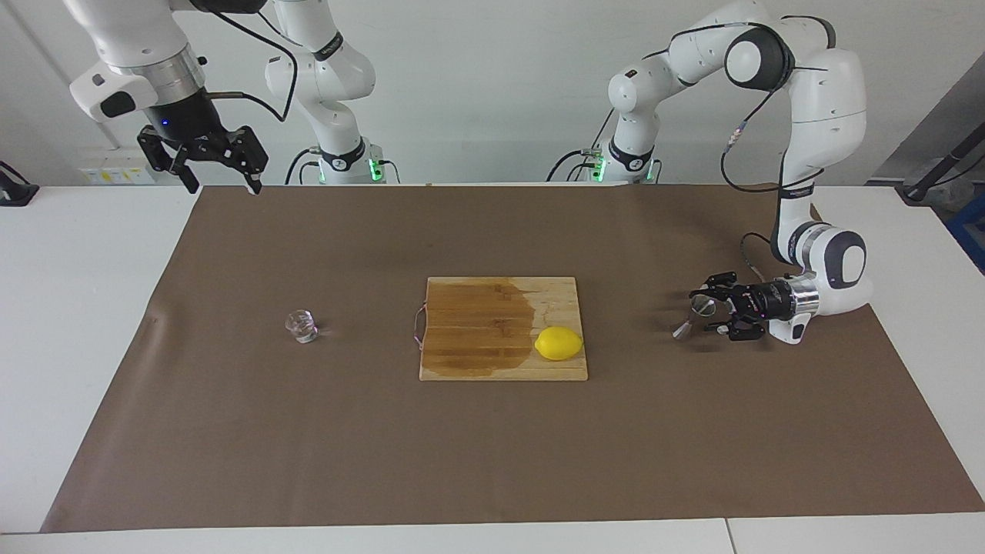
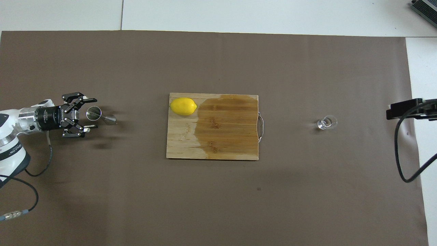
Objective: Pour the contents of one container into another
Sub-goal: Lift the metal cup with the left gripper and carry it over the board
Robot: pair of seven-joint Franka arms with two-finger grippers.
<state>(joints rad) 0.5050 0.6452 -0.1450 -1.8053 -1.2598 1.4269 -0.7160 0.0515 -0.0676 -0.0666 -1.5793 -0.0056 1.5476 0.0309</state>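
The left gripper (image 1: 714, 312), low at its own end of the bench (image 1: 77, 308), is spread open around the upright jigger (image 1: 695, 314), while the glass cup (image 1: 302, 325) stands near the right arm's end, below the raised, open right gripper (image 1: 219, 181).

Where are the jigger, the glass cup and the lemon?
jigger (image 2: 99, 116): overhead view, its narrow waist.
glass cup (image 1: 302, 325): facing view, its side wall.
lemon (image 1: 559, 343): facing view, middle of its peel.
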